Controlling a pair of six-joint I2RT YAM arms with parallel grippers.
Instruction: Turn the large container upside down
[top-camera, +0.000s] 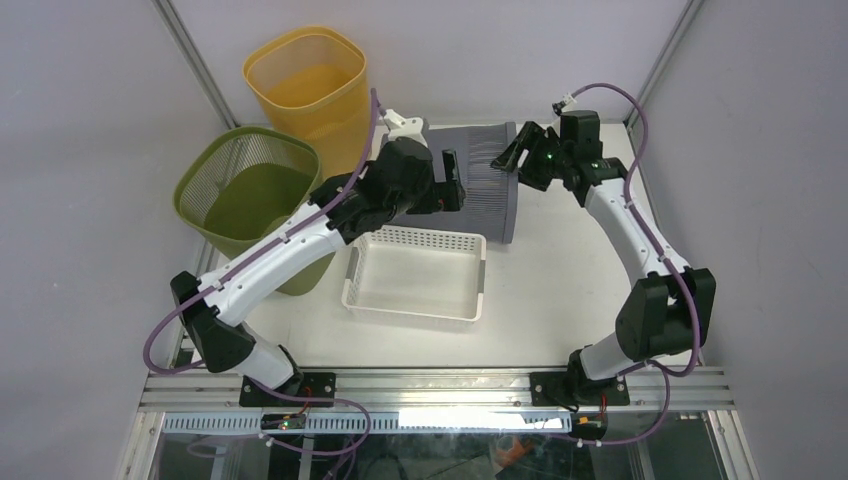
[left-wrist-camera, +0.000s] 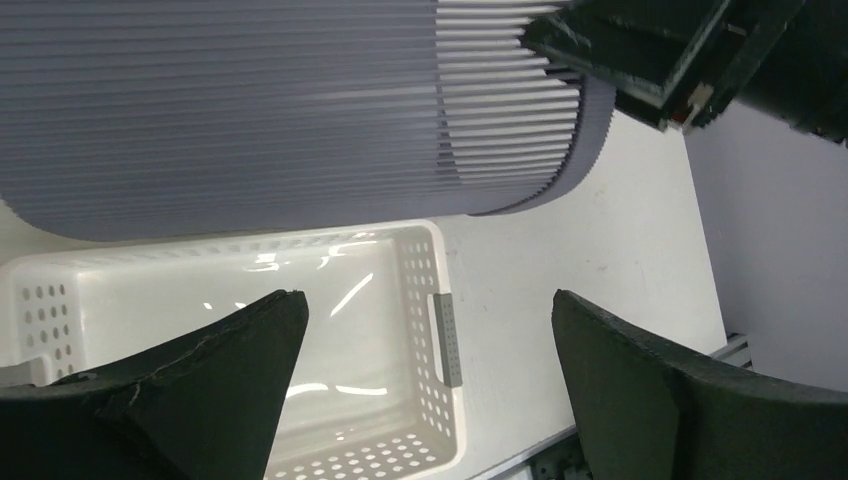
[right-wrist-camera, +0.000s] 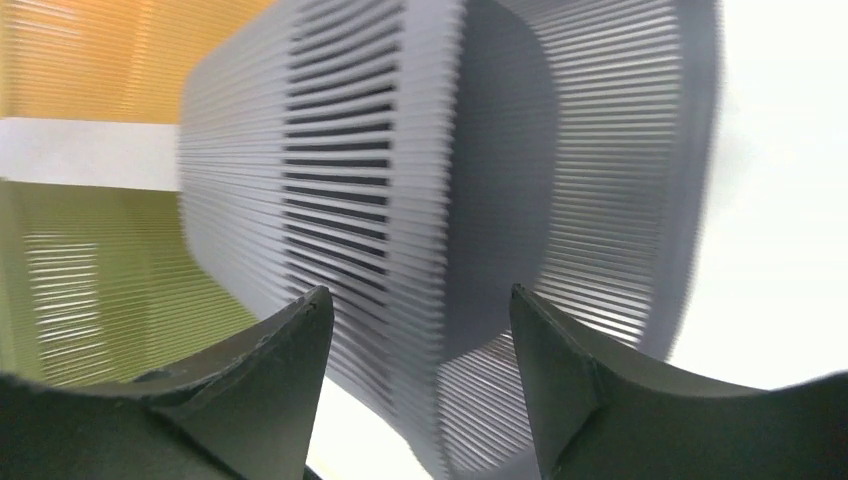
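The large grey ribbed container (top-camera: 488, 190) lies on its side at the back middle of the table, with its open mouth to the right. My left gripper (top-camera: 452, 186) is open and empty, over the container's middle. In the left wrist view the container (left-wrist-camera: 250, 110) fills the top, above the open left gripper (left-wrist-camera: 430, 330). My right gripper (top-camera: 512, 155) is open at the container's mouth. In the right wrist view the container's wall and rim (right-wrist-camera: 400, 180) show blurred between the fingers of the right gripper (right-wrist-camera: 420, 320). I cannot tell if they touch it.
A white perforated basket (top-camera: 415, 275) sits in front of the container, also in the left wrist view (left-wrist-camera: 330, 330). A green mesh bin (top-camera: 245, 190) and a yellow bin (top-camera: 310, 85) stand at the back left. Frame posts stand at the back corners.
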